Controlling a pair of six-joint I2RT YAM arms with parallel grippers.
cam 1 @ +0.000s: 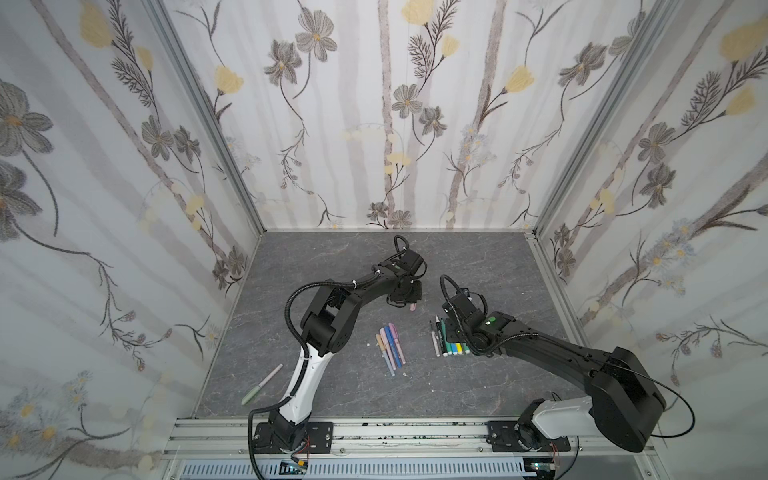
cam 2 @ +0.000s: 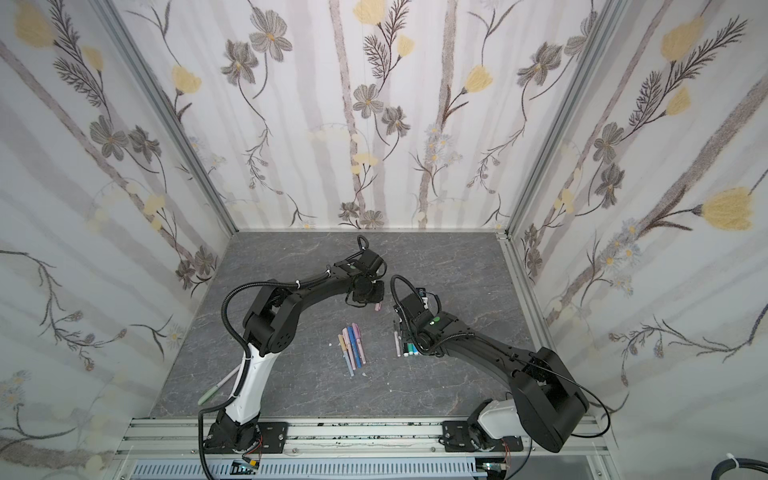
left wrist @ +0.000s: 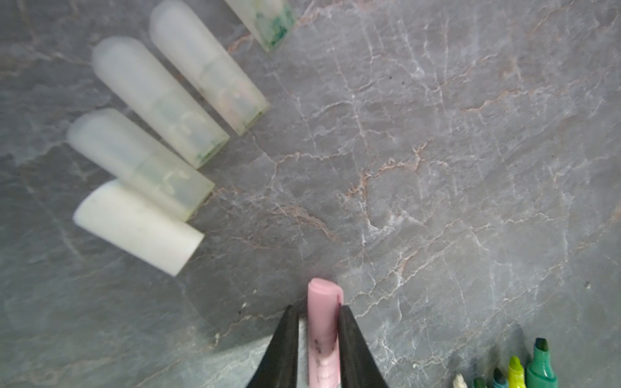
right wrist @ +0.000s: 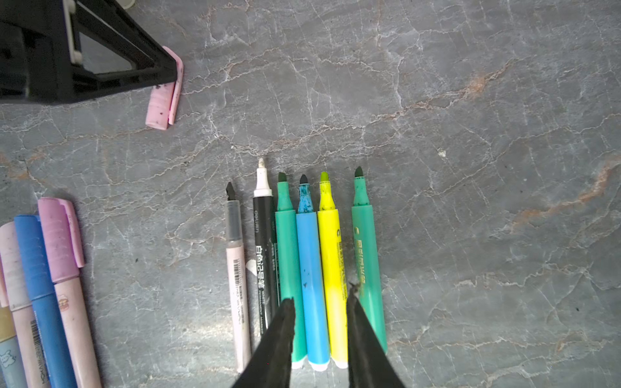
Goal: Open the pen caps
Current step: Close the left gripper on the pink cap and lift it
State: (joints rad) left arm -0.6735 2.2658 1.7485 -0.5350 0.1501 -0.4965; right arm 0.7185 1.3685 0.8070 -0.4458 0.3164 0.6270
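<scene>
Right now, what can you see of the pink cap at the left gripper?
The pink cap is a short stubby tube of matte pastel plastic with a side clip and dark ink specks. Off any pen, it appears to lie flat on the grey marbled table, apart from the frosted caps. The left gripper straddles it: one finger touches its side, the other shows a slim gap, so a firm grip cannot be confirmed.

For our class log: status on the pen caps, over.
Left gripper astride pink cap, grip unclear. Right gripper open above uncapped markers. Nothing blocking.
</scene>
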